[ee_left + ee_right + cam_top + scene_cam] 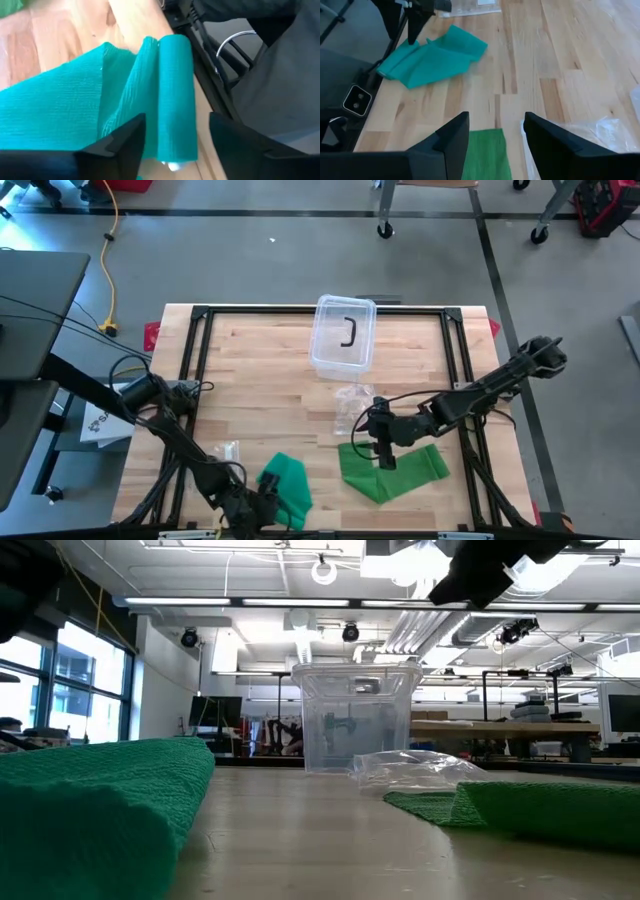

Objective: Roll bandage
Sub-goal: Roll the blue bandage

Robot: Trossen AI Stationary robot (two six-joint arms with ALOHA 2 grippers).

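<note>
Left hand (172, 142) open — fingers straddle rolled end of green bandage (175, 95) at surface (270, 380) edge. Right hand (495, 137) open over second bandage (395, 470) — not gripping.

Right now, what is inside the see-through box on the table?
Inside the clear box lies one small dark hook-shaped piece, seen from above. The low view looks through its walls too; nothing else shows in it.

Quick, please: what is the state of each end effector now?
Left end effector: open, straddling the rolled end of the green bandage.
Right end effector: open, holding nothing.
</note>
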